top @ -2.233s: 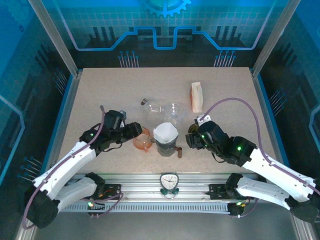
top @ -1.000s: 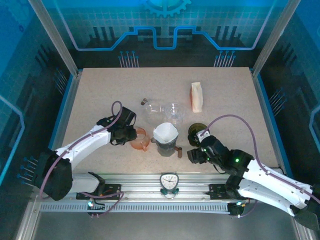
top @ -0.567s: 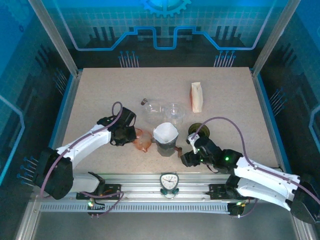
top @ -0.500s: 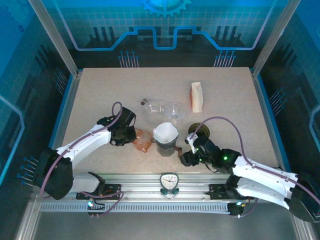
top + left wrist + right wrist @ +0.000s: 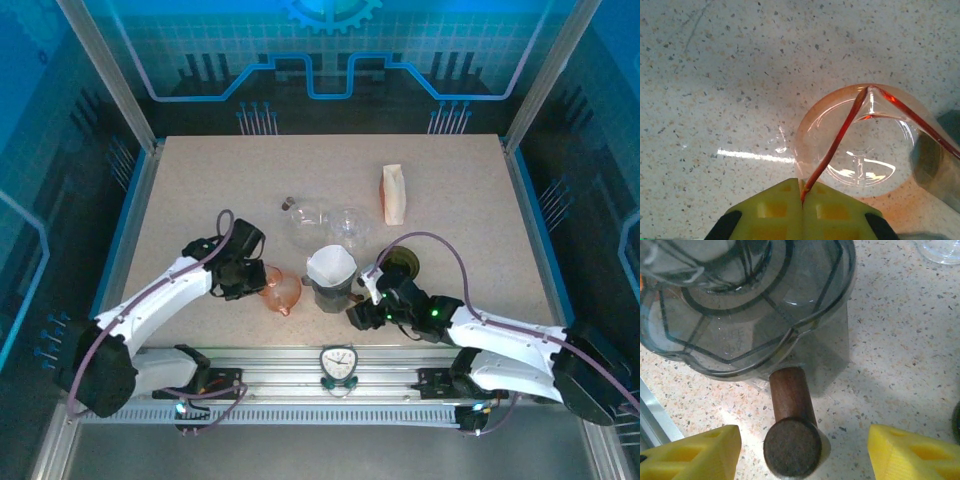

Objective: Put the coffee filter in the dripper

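Nearest the arms' bases, the right tool [image 5: 358,315] [image 5: 802,456] lies low on the table [image 5: 200,190], just on the near-right side of the grey dripper [image 5: 330,293] [image 5: 740,315]; its yellow fingers [image 5: 690,455] stand spread, one on each side of the dripper's wooden handle [image 5: 790,400], with clear gaps to both, so nothing is gripped. The handle's round end points straight at the wrist camera; the dripper's ribbed, smoky wall rises just beyond it.

The white coffee filter [image 5: 331,265] sits upright in the mouth of the grey dripper, its rim standing above the dripper's edge; it lies just beyond the right tool and apart from both tools.

Left of the grey dripper, the left tool [image 5: 255,280] [image 5: 801,192] has its fingers pressed together on the thin rim of a clear orange round vessel with a spout, which stands just beside the dripper.

Right of the dripper and a little farther lies a dark round bowl [image 5: 402,262]; beyond the dripper stand a clear cup [image 5: 348,222] and a clear flask [image 5: 302,213]; farthest, to the right, is a pale paper pack [image 5: 393,193].
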`<state>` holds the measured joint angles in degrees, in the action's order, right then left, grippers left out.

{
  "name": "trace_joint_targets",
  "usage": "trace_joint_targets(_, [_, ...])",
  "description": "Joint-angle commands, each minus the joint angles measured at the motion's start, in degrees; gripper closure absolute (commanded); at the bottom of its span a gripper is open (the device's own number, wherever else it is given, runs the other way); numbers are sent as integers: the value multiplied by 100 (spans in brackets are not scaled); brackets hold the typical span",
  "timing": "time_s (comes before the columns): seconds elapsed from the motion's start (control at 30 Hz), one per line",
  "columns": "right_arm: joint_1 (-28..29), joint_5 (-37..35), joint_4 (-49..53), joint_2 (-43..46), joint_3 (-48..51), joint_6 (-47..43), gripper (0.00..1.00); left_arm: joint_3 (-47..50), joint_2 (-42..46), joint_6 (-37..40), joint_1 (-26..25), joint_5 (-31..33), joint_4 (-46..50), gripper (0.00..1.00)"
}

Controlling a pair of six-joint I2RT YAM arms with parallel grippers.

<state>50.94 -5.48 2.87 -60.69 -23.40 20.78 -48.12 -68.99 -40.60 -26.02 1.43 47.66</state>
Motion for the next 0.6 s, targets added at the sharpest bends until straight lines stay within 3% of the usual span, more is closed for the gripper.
trace_joint_targets(0.0, [-38,64,-611,-198,119,-156,31,124,230,-162,28,-335,184,100])
trace_joint_targets(0.57, [-44,-78,-1998,-1119,141,-300,33,168,285,-174,31,-588,279,100])
